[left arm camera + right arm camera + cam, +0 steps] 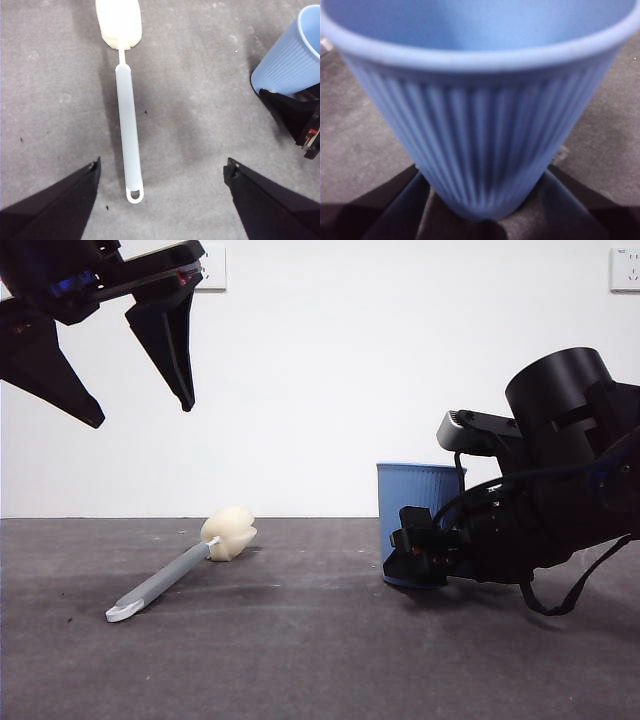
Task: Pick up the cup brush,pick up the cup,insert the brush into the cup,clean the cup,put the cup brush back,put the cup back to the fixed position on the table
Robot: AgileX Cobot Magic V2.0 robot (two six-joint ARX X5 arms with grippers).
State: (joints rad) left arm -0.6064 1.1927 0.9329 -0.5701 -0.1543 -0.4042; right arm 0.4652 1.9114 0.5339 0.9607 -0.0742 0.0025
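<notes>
While the cup brush (126, 130) lies flat on the table (300, 660) just beside the upright cup (415, 505), the left gripper (162, 172), fingers spread wide above it, should stay up, clear of the brush, and the right gripper (482, 200), whose fingers flank the cup's base, should open and back away.

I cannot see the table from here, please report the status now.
Left tool open, high above cup brush, which lies flat on table. Right tool low around base of upright cup; grip unclear. Nothing between brush and cup.
</notes>
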